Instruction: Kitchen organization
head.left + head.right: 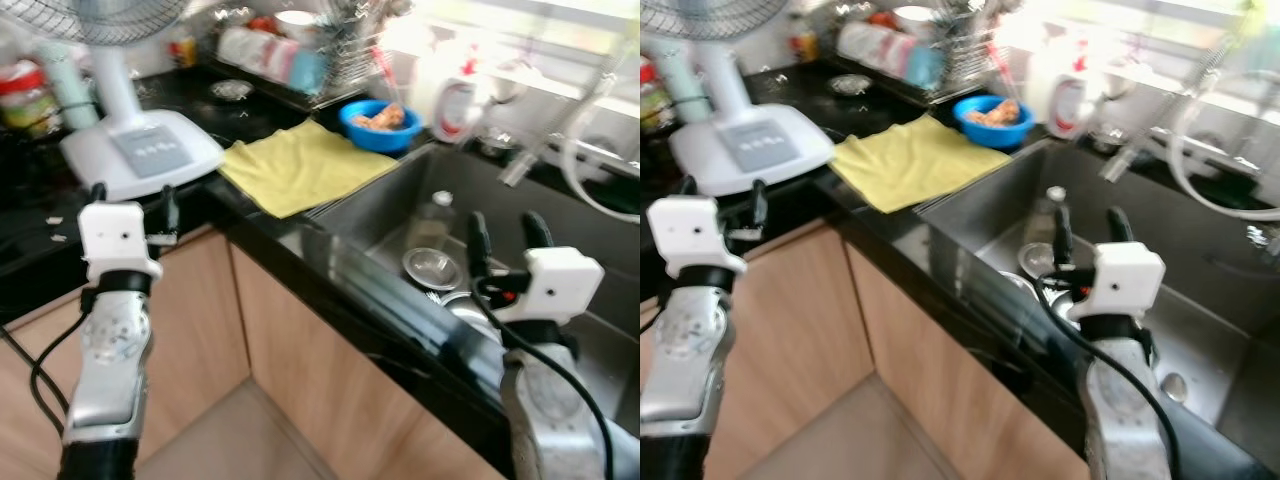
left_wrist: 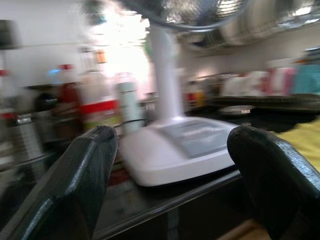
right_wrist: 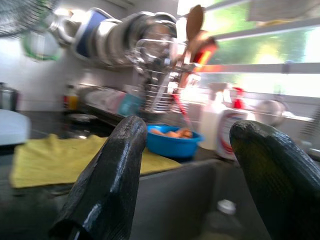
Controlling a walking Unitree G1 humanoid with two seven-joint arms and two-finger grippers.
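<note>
Yellow cloth lies flat on the black tabletop at the stainless steel sink's near-left corner, between the white fan base and a blue bowl. Left tool hovers wide open, empty, before the tabletop's front edge. Right tool hangs wide open, empty, above the sink's front edge, over a small steel bowl.

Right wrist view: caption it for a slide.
Open right gripper faces a blue bowl beside a yellow cloth at the sink's edge.
</note>
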